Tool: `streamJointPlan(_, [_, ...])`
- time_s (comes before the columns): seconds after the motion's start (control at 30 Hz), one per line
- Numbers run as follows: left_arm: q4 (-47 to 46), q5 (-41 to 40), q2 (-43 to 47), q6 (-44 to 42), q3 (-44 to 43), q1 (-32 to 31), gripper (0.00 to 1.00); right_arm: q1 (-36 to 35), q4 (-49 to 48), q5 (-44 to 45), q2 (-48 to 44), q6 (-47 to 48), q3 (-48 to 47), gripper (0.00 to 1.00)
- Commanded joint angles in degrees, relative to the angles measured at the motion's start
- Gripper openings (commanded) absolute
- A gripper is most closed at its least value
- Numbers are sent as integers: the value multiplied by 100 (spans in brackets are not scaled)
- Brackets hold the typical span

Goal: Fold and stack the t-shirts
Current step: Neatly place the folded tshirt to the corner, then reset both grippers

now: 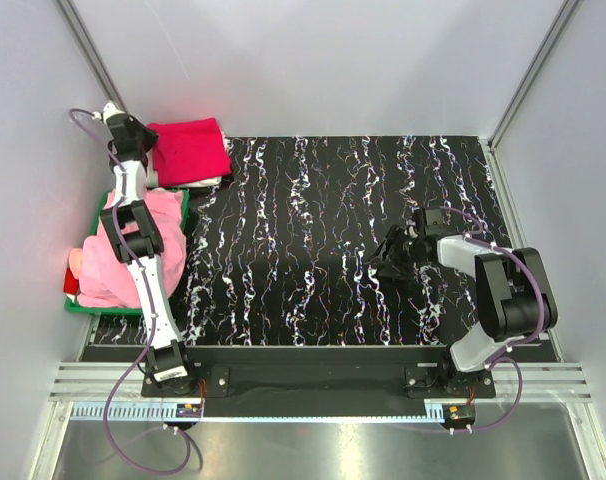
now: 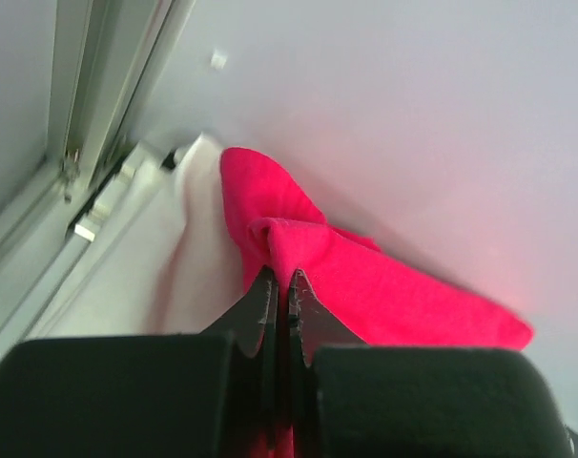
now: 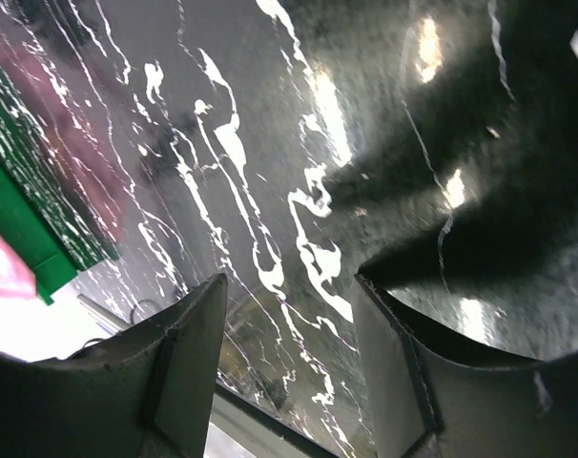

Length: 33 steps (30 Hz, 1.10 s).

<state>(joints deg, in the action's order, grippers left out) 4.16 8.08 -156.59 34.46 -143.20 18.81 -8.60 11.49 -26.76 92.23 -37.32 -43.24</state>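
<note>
- Left hand (image 1: 146, 147) is out at the far-left corner of the table (image 1: 323, 230). Its jaws are together, pinched on a bunched fold of the red t-shirt (image 1: 191, 150).
- In the left wrist view the fingers (image 2: 260, 307) nearly touch, and red cloth shows at the tips and down in the slit between them.
- The red t-shirt is folded into a rough rectangle tight in that far-left corner. Its long axis looks to run along the far edge, though it is close to square.
- It sits on a white t-shirt (image 1: 201, 183); only a strip of white shows along the red one's near edge.
- Key relation: the held fold is on the red t-shirt's left side, so the rest of the cloth runs right from the left hand, toward the table's middle.
- Looks like the placing step on the stack. Judgement: let go and pull back away from the cloth, or the fold drags with the hand.
- Pink t-shirts (image 1: 118, 262) are heaped unfolded in the green tray (image 1: 180, 268) at the left edge, nearer the arm bases. The left arm reaches right over them, so it is clearly the closer one for the next pick.
- Right hand (image 1: 388, 262) is low over the table's right half, well apart from all the shirts. Its jaws are apart with nothing between them, only bare table below.
</note>
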Motion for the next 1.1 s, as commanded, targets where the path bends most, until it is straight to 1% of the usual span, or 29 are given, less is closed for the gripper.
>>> streamJointPlan(0.0, [-732,-403,-82,-202,-490,53,0,-1,-147,119,278,50,-88,62])
streamJointPlan(0.07, [-855,-499,-134,-352,-525,62,0,-1,-190,110,348,58,-105,62])
streamJointPlan(0.1, [-882,-526,-152,-352,-551,53,3,-1,-191,101,375,58,-105,62])
streamJointPlan(0.13, [-908,-561,-187,-369,-569,44,12,-1,-191,101,393,58,-105,62])
streamJointPlan(0.17, [-1030,-649,-231,-396,-595,53,31,-1,-191,110,410,50,-114,62])
streamJointPlan(0.23, [-1154,-780,-292,-387,-630,44,51,-1,-208,92,410,41,-105,62])
streamJointPlan(0.27, [-1163,-799,-275,-370,-605,53,71,7,-208,92,393,32,-97,62])
streamJointPlan(0.3, [-1163,-790,-232,-343,-543,70,81,-1,-208,66,384,23,-88,61])
streamJointPlan(0.33, [-1181,-790,-66,-282,-447,79,88,-1,-191,49,349,14,-88,61])
streamJointPlan(0.37, [-1190,-790,31,-282,-220,88,99,7,-182,5,270,6,-70,62])
streamJointPlan(0.47, [-1295,-650,637,-177,299,70,99,-1,-94,5,-19,-21,0,61])
streamJointPlan(0.5, [-1330,-615,839,-107,745,70,99,-1,-68,5,-107,-21,18,62])
streamJointPlan(0.57, [-1462,-535,1541,104,1388,70,99,-1,46,48,-379,5,105,62])
streamJointPlan(0.6, [-1541,-518,1814,201,2139,70,99,-1,73,48,-468,14,123,62])
streamJointPlan(0.63, [-1715,-544,2382,332,2486,70,99,-1,99,48,-556,49,141,62])
streamJointPlan(0.7, [-1744,-649,2939,369,3119,9,99,-27,292,13,-819,84,106,62])
streamJointPlan(0.73, [-1657,-745,3411,325,3531,-35,99,-80,397,48,-916,172,27,63])
streamJointPlan(0.77, [-1551,-772,3634,290,3701,-52,99,-124,651,83,-1126,233,-26,64])
streamJointPlan(0.8, [-1420,-790,3827,264,3824,-87,99,-142,801,127,-1232,286,-96,65])
streamJointPlan(0.83, [-1070,-973,4134,237,3921,-123,99,-177,1029,188,-1346,356,-201,66])
streamJointPlan(0.87, [-849,-966,4259,237,3931,-149,99,-221,1109,215,-1600,374,-219,67])
streamJointPlan(0.9, [-612,-931,4512,246,3966,-167,99,-256,1171,233,-1733,375,-228,68])
streamJointPlan(0.93, [-149,-844,4663,185,4070,-219,99,-291,1215,233,-1865,383,-220,71])
streamJointPlan(1.0, [250,-843,4970,123,4360,-325,99,-335,1391,233,-2173,392,-202,74])
streamJointPlan(1.03, [478,-503,5303,1,4536,-438,99,-361,1444,216,-2269,384,-141,75])
streamJointPlan(1.07, [611,-378,5489,-53,4903,-483,99,-362,1479,189,-2444,366,-97,76])
